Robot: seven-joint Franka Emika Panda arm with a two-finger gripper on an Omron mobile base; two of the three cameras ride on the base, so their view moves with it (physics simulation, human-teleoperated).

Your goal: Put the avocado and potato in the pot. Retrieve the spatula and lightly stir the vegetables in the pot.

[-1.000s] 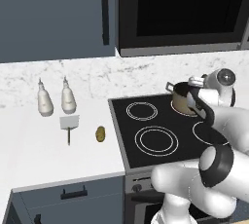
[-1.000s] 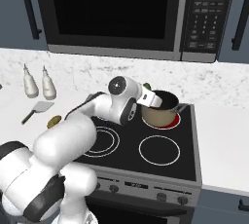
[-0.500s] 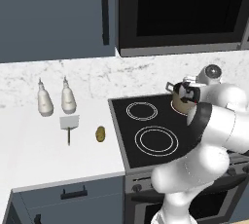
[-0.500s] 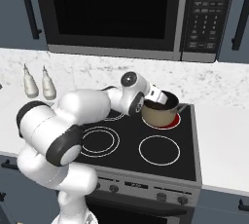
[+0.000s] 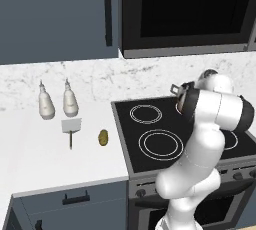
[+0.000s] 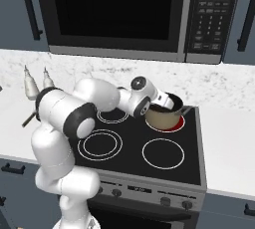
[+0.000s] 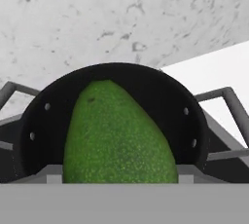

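Observation:
My gripper (image 6: 157, 104) hangs over the left rim of the tan pot (image 6: 163, 117), which stands on the back right burner of the stove. It is shut on the avocado (image 7: 119, 135), a dark green fruit that the hand view shows close up, right above the pot's dark inside (image 7: 192, 116). The tan-yellow potato (image 5: 103, 137) lies on the white counter, just left of the stove. To the left of the potato lies the spatula (image 5: 71, 126), its pale blade pointing to the wall. In the left base view my forearm covers most of the pot.
Two white bottles (image 5: 46, 103) (image 5: 70, 102) stand behind the spatula near the wall. The black stove top (image 6: 162, 153) has several ring burners, and the one under the pot glows red. A microwave (image 6: 119, 14) hangs above the stove.
The arm's elbow has folded in and swung over the stove. The hand has stayed at the pot's rim, with the avocado still held.

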